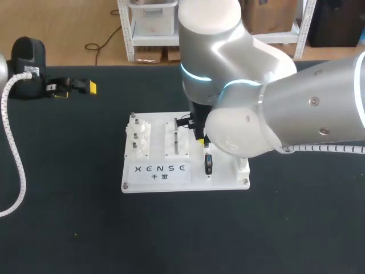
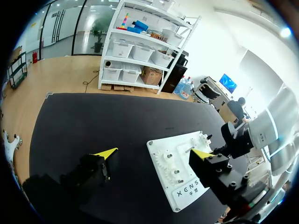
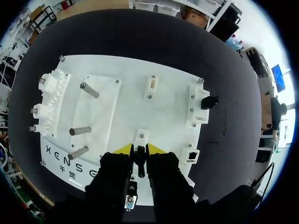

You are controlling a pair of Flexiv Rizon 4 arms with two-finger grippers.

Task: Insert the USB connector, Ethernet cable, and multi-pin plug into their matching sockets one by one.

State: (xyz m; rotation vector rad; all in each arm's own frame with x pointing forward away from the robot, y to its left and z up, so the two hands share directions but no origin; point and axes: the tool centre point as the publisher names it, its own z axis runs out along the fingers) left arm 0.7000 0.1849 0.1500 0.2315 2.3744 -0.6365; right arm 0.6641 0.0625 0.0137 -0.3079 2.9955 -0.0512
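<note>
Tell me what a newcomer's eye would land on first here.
The bulky right arm fills the head view's right side, hanging over the white board at the table's middle. Its fingers pinch a black plug just short of a small white mount on that board. The left fingers stand open near the table's far left corner.

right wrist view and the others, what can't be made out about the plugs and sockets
Head view: the right arm hides the board's far right part and its sockets.
Right wrist view: the dark plug in the right gripper is mostly hidden by its fingers; type and seating unclear.
Left wrist view: the left gripper's own finger covers the board's socket side.
</note>
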